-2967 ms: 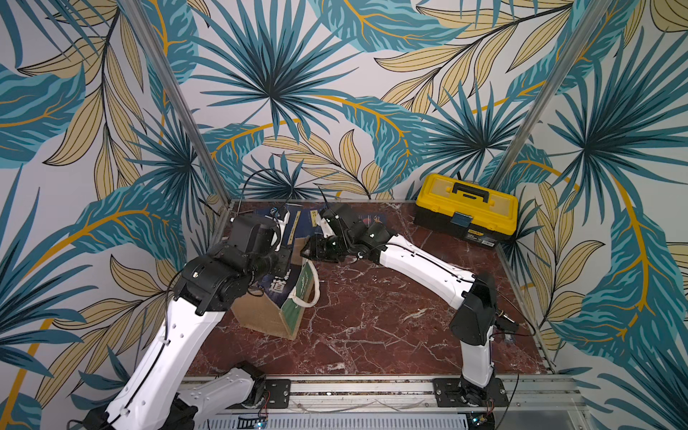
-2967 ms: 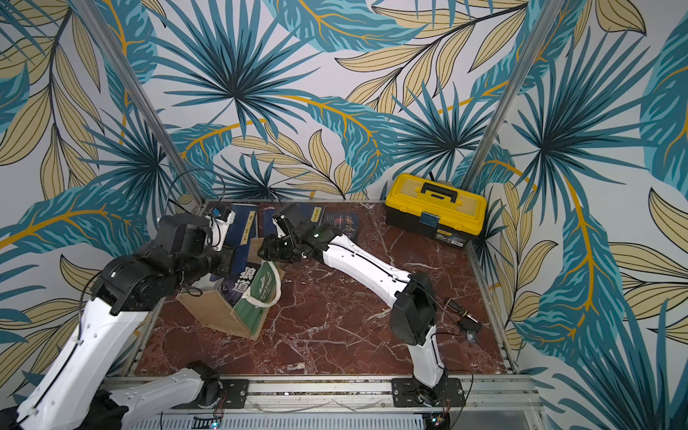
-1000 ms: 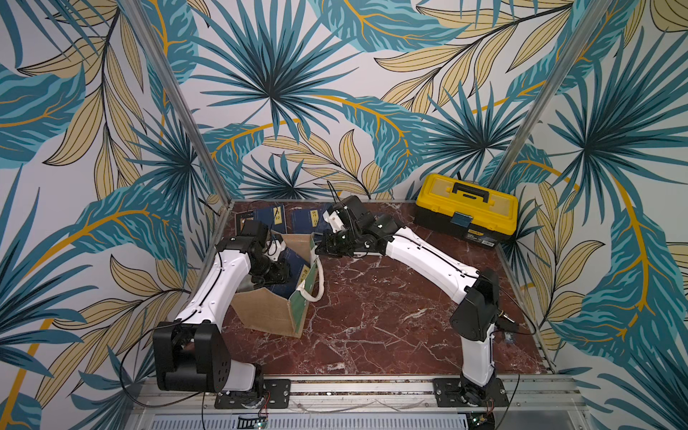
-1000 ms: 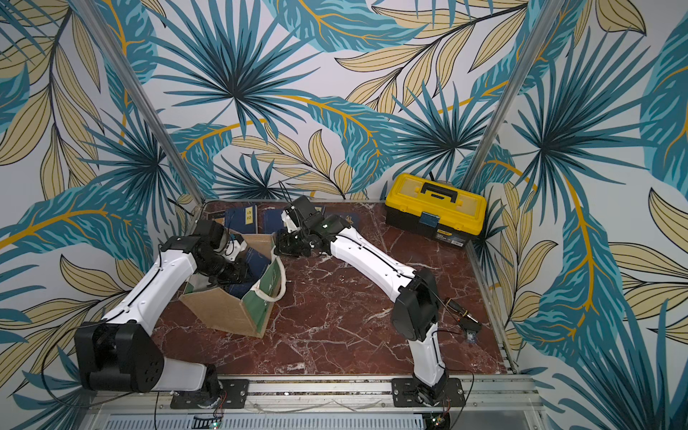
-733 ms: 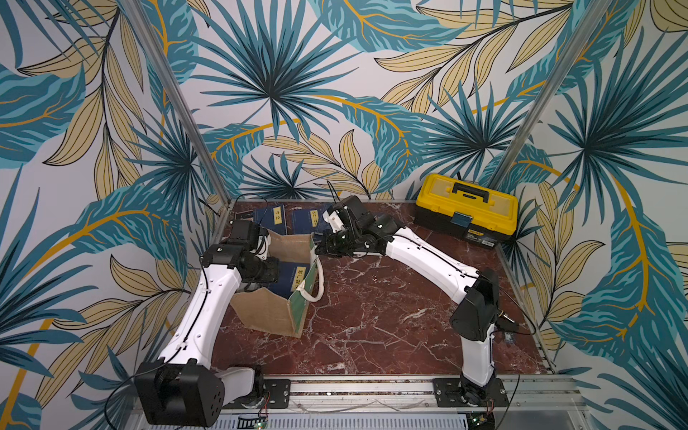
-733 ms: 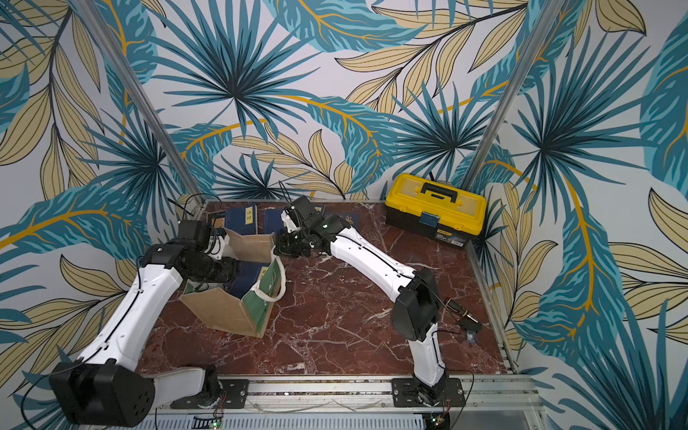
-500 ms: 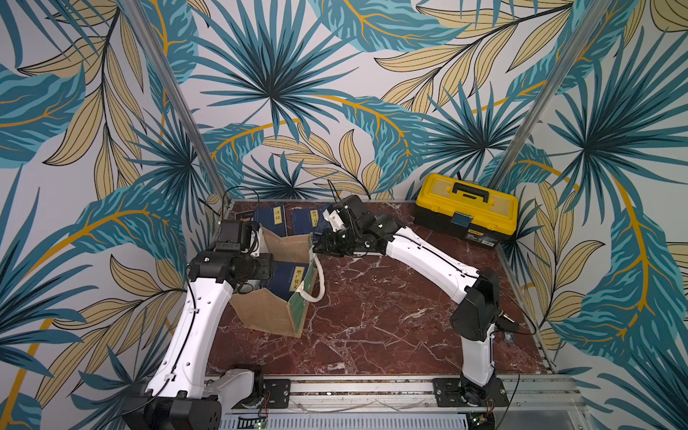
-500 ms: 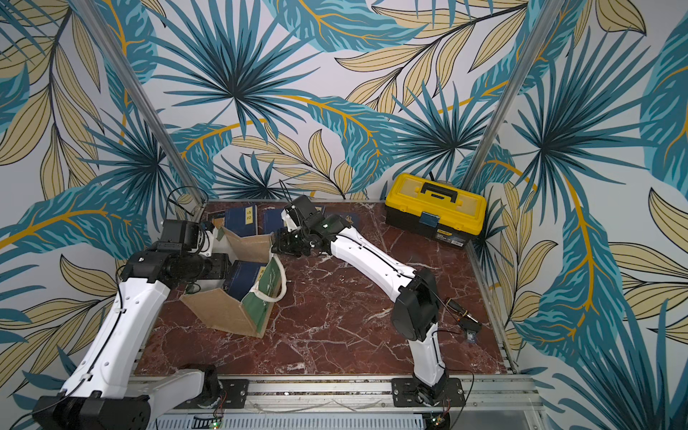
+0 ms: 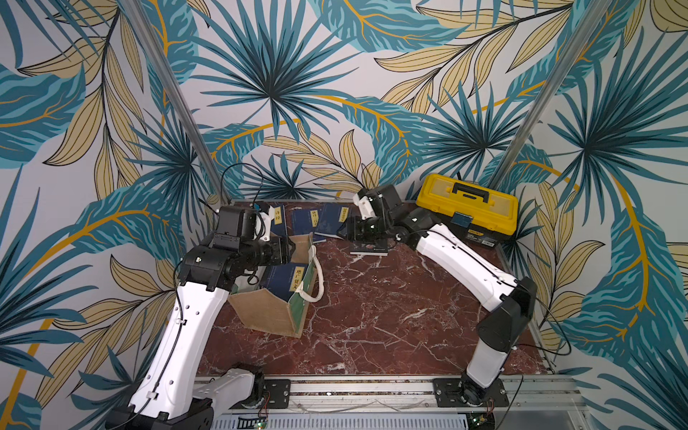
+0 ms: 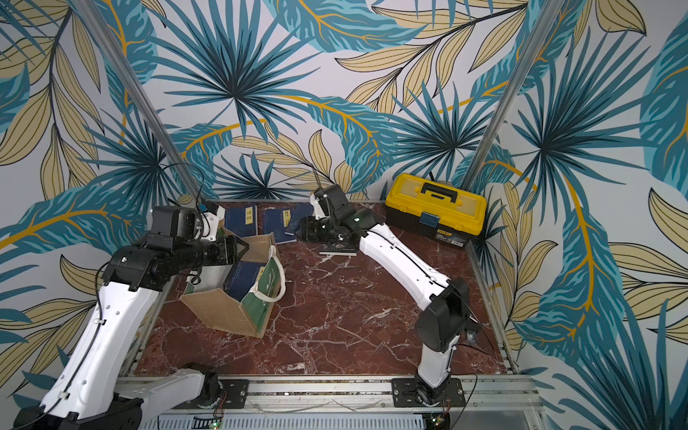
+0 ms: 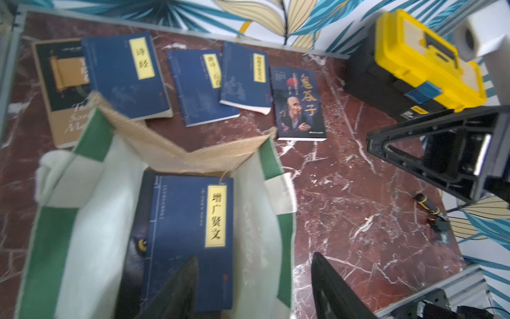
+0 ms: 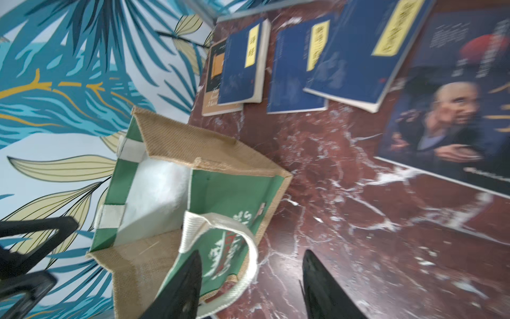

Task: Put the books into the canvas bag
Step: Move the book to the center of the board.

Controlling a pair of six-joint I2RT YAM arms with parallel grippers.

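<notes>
The canvas bag (image 9: 266, 311) (image 10: 223, 311) stands open at the table's left, with one navy book (image 9: 284, 284) (image 11: 190, 234) leaning inside it. My left gripper (image 9: 294, 247) (image 11: 254, 258) hangs open and empty above the bag's mouth. My right gripper (image 9: 342, 231) (image 12: 251, 254) is open too, just off the bag's far right corner, with the white handle (image 12: 242, 240) by one finger. A dark portrait book (image 9: 368, 247) (image 12: 447, 110) lies under the right wrist. Three navy books (image 11: 124, 74) (image 11: 201, 88) (image 11: 245, 74) and a dark-and-tan book (image 11: 62, 88) lie along the back edge.
A yellow-and-black toolbox (image 9: 467, 204) (image 10: 435, 212) sits in the back right corner. Patterned walls close in the back and both sides. Bare red marble (image 9: 372, 316) stretches from the bag to the front rail. A small black-and-yellow screwdriver lies by the right arm's base.
My left gripper has opened and come back up above the bag, leaving the navy book inside. My right gripper has opened a little wider at the bag's corner.
</notes>
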